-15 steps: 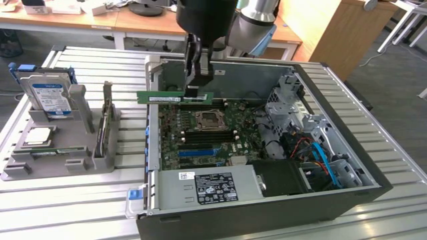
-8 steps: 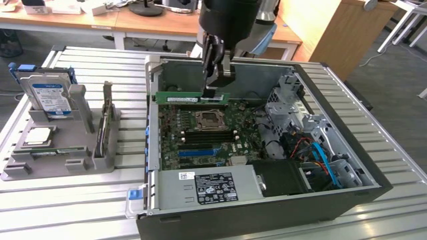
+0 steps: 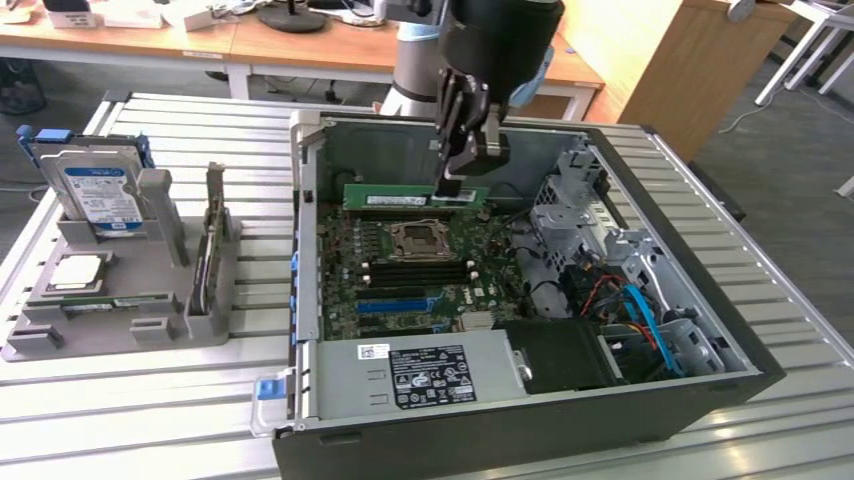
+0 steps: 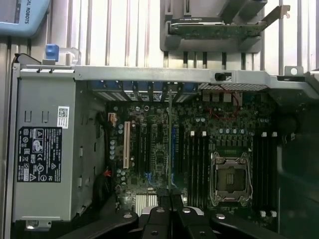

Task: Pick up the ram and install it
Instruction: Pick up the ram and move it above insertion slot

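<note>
Pick-up done: fingers (image 3: 467,160) clenched on the ram (image 3: 400,197), which hangs on edge inside the open computer case (image 3: 534,440), above the motherboard (image 3: 400,290) and near the CPU socket (image 3: 420,238). Install not done: the stick is clear of the board, and the dark memory slots (image 3: 416,268) beside the socket look empty.

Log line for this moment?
gripper: shut on slim green circuit-board ram stick | where: over green motherboard in open black computer case | ram: not seated
</note>
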`<act>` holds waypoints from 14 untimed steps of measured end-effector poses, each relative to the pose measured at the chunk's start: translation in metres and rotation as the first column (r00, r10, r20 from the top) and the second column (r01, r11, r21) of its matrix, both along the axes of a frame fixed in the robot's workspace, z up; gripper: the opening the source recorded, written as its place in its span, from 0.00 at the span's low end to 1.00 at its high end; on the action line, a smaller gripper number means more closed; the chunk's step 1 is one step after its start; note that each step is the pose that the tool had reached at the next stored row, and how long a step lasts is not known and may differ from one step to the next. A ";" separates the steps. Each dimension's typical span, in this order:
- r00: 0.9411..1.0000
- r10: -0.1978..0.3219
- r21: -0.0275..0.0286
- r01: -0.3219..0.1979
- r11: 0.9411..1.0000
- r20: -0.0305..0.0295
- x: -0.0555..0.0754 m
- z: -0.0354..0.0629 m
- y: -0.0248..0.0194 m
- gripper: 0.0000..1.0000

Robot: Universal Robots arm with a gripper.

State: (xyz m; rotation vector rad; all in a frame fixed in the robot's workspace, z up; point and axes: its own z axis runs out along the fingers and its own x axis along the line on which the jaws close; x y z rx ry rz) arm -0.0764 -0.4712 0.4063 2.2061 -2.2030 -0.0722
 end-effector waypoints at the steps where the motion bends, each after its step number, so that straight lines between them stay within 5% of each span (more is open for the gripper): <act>1: 1.000 0.000 0.000 0.000 1.000 0.000 0.003 0.0000 -0.0002 0.12; 14: 1.000 0.000 0.000 0.000 1.000 0.000 0.035 -0.0002 -0.0012 0.12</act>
